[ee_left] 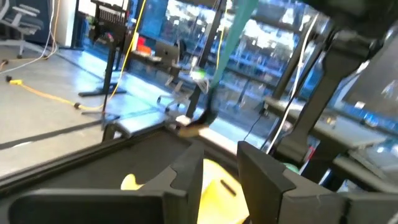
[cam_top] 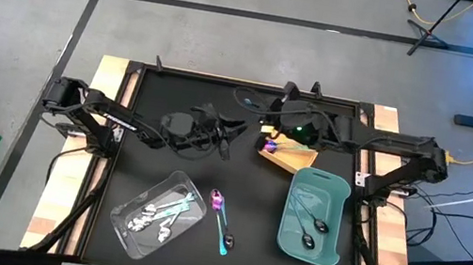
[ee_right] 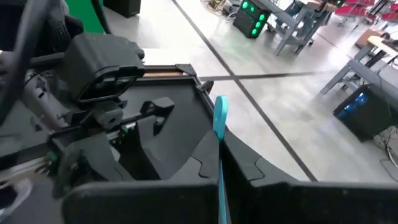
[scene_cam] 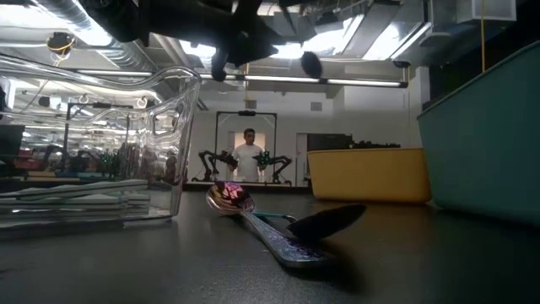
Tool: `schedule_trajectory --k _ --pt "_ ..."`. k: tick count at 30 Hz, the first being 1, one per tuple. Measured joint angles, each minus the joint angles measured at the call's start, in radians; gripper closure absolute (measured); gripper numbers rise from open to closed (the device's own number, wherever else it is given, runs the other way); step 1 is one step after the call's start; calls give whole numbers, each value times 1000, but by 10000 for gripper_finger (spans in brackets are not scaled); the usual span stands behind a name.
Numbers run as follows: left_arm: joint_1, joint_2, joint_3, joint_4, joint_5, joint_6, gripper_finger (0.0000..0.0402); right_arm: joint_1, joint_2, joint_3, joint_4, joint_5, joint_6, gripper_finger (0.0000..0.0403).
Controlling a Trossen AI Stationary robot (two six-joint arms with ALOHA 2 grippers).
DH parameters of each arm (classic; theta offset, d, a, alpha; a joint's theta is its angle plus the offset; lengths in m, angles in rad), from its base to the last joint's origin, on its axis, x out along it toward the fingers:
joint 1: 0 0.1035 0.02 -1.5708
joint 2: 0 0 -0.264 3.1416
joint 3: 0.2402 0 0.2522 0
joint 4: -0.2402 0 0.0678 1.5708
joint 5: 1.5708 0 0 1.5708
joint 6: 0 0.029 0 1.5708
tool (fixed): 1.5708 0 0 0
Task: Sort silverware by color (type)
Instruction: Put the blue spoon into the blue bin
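1. The left arm reached from the table's left edge toward the middle, its left gripper (cam_top: 228, 135) raised above the black tabletop (cam_top: 156, 101) with the two dark fingers (ee_left: 186, 171) standing a little apart around nothing.
2. The right arm stretched in from the right edge, its right gripper (ee_right: 214, 165) above the shallow yellow tray (cam_top: 288, 158), jaws clamped on the thin teal handle of a utensil (ee_right: 220, 124) that stood up between them.
3. In the clear plastic tray (cam_top: 137, 231), near the front left, lay shiny silver spoons (cam_top: 150, 217) beside one teal-handled piece (cam_top: 176, 204).
4. Just beside that tray, on the bare tabletop, an iridescent blue-purple spoon (scene_cam: 232, 197) touched a dark-headed spoon with a teal handle (cam_top: 223, 232).
5. The rounded teal plastic tray (cam_top: 337, 220), at the front right, held two dark-headed utensils (cam_top: 308, 231).
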Motion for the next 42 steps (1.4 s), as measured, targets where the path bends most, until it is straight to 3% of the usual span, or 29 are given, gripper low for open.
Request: schedule_trajectory --k 7,16,21,31,42 --pt "0 0 0 -98 0 0 300 2 -140 0 -252 -22 202 403" --pt "0 0 0 -142 -1 0 307 2 -343 1 -643 -288 751 403" --pt "0 0 0 -143 -1 0 307 51 -351 1 -853 -329 965 403" --pt "0 0 0 -143 -1 0 307 263 -344 -203 -799 -331 1252 403" --pt "0 0 0 -143 -1 0 307 449 -344 -470 -588 -356 1505 403"
